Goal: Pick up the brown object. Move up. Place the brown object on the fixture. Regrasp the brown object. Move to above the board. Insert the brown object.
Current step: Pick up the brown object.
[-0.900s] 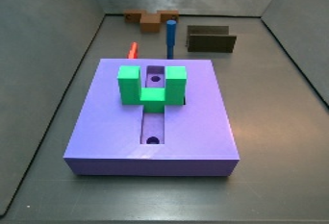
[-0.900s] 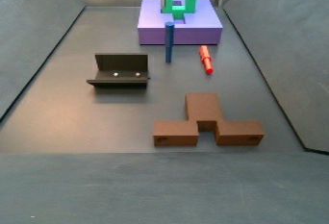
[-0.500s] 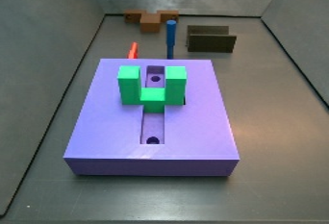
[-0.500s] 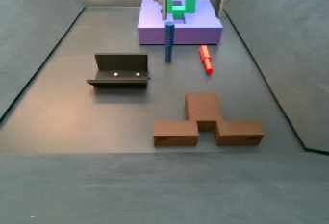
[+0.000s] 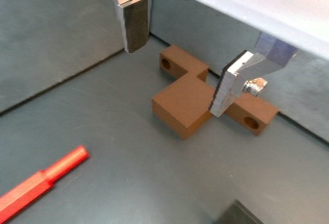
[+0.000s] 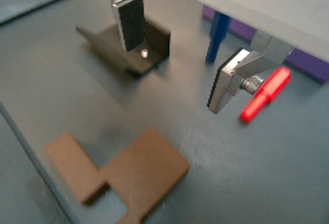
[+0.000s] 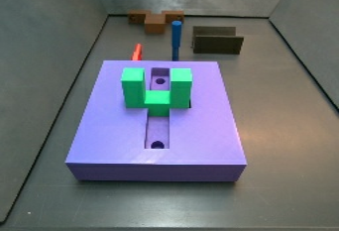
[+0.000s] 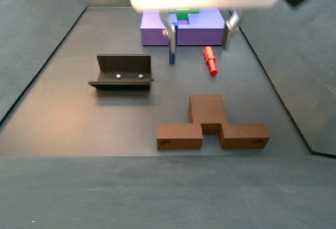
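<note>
Step one, pick not started: my tool [image 5: 187, 60] hangs above brown object [image 5: 193, 101], jaws wide apart, empty. Next: descend, straddle it, close.

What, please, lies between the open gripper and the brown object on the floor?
Nothing: in a wrist view the gripper hangs open above the brown object, only bare floor between.

Dark grey matte floor [image 8: 79, 115], grey sloping side walls [image 7: 59, 37]
</note>
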Motion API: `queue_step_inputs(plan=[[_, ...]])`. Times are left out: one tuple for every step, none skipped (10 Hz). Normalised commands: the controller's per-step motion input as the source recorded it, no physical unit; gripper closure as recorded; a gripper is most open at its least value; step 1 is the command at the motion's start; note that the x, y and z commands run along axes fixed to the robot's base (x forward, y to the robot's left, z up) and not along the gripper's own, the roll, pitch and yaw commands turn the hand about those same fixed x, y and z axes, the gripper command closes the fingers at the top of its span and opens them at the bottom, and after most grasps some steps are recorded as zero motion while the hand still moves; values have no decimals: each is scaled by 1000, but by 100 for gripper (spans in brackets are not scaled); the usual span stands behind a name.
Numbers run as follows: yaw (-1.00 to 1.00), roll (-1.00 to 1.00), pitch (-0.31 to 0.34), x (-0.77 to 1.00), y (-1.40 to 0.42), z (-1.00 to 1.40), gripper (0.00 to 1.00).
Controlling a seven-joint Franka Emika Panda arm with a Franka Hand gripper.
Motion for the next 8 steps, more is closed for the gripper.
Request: queue_step_inputs(plan=[[-171,-3,-49,-343,309,-611,0],[-157,-51,-43,-223,309,-557,0],[-120,-109,-41,-103,303,-480,0],[-23,-150,-51,0,226,-400,0],[0,-144,-43,0,220,-423,0],[-43,-107,-6,0,211,-431,0],[-74,-140,-23,0,134,-371,0],[-114,-134,-11,0,34,-369,0]])
